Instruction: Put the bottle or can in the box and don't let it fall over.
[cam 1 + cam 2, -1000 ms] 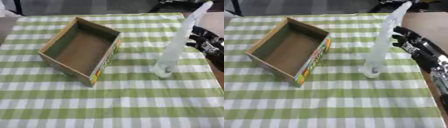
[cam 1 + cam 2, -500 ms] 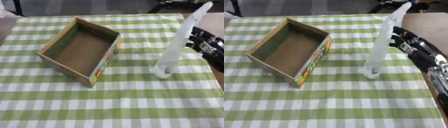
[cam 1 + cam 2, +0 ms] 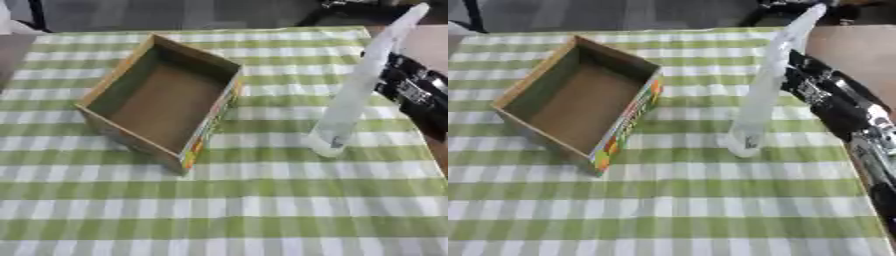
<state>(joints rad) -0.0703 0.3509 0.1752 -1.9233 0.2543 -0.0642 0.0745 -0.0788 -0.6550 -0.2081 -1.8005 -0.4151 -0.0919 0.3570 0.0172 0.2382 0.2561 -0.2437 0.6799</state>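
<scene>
The right hand (image 3: pixel 807 82) is seen at the table's right edge, black with silver joints, just behind and beside a tall clear plastic bottle (image 3: pixel 765 95). Whether its fingers are curled round the bottle or merely alongside cannot be told. The bottle stands on its base near the right edge of the green-and-white checked tablecloth (image 3: pixel 219 210), its long axis upright, the pale cap towards the far right corner. An open cardboard box (image 3: pixel 162 102), empty, with a printed coloured side, is set well apart to the bottle's left. The right arm is judged the nearer. No left hand is shown.
</scene>
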